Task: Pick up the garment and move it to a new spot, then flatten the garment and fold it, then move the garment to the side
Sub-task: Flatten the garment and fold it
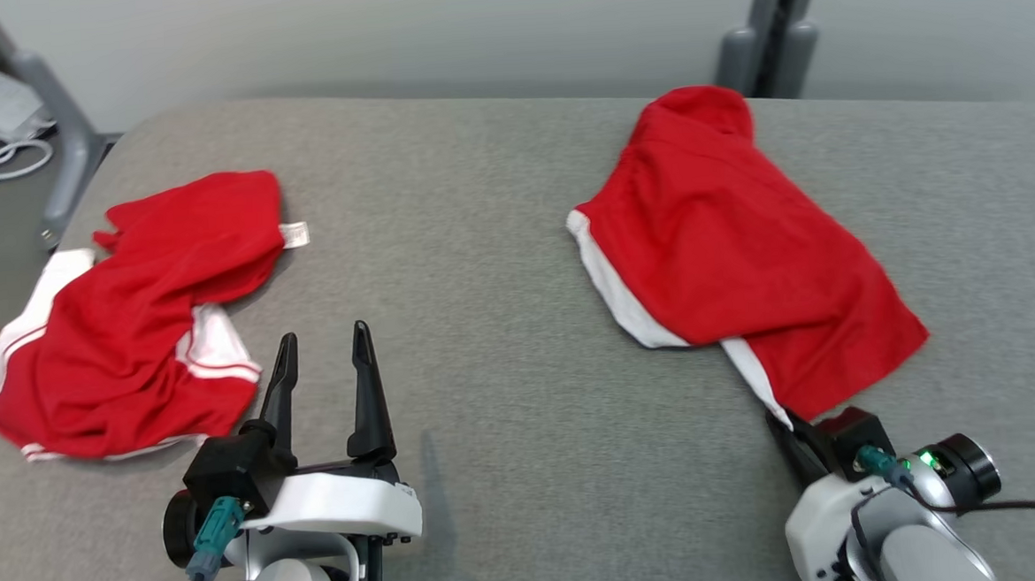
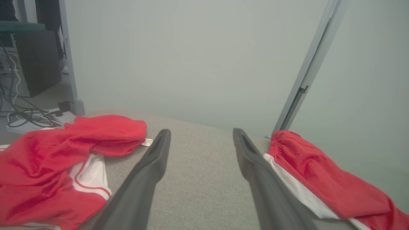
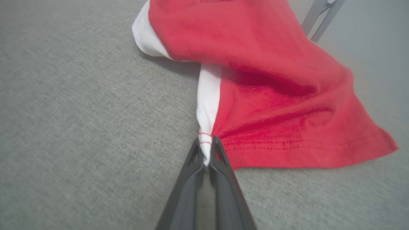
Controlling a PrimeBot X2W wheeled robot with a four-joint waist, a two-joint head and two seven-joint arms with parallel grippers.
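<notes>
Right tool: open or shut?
Shut. The right tool pinches the white corner of the right garment, and the cloth bunches up where it is gripped.

head: above the counter (image 1: 479,239) at its near edge, facing forward and down across it | left wrist: low over the counter, facing its far edge along the left end effector (image 2: 201,131) | right wrist: closest, skimming the counter along the right end effector (image 3: 206,145) | shared by all: red garment (image 1: 728,244) on the counter's right half
</notes>
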